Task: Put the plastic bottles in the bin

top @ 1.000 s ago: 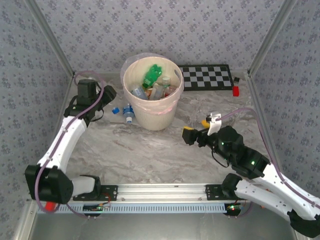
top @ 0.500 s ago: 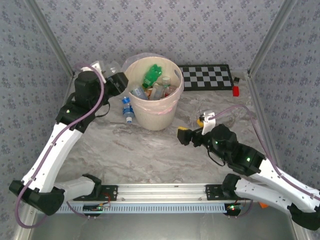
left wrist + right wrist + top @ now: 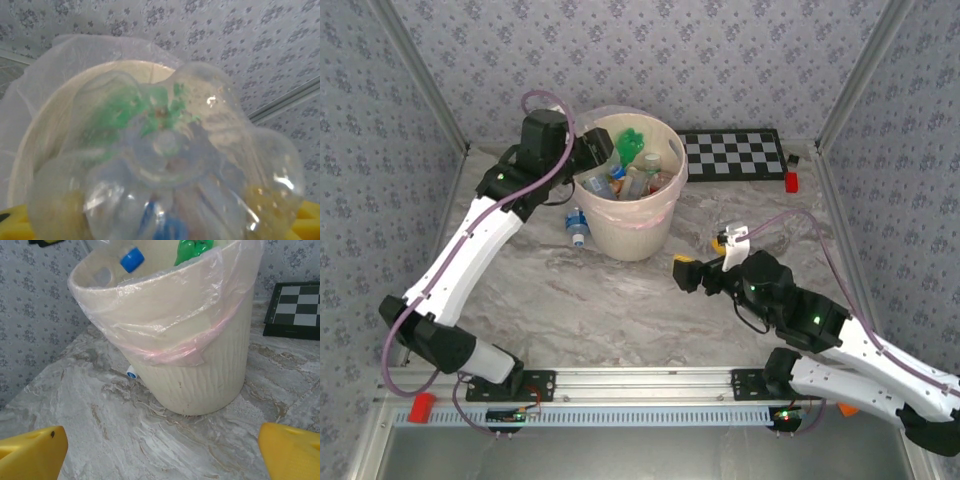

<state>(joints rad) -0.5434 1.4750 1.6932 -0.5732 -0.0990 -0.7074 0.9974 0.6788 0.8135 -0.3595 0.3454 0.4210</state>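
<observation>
The marbled grey surface (image 3: 620,300) carries the large round peach-cream plastic bin (image 3: 640,235) toward the far side, its clear liner folded over the rim. Green and clear plastic bottles (image 3: 630,165) already lie heaped inside it.

The left arm (image 3: 470,240) reaches to the bin's left rim. Its jaws are clenched on a clear plastic bottle (image 3: 165,165), and the wrist view looks along this bottle from its base. The bottle's long axis points rightward and down into the bin's mouth, so I judge that letting go here should drop it in.

The right arm (image 3: 820,325) hovers near the bin's right side, its jaws spread wide and holding nothing.

One small clear bottle with a blue label (image 3: 577,227) lies on the surface against the bin's left foot, running roughly near to far. It is closer to the left arm.
</observation>
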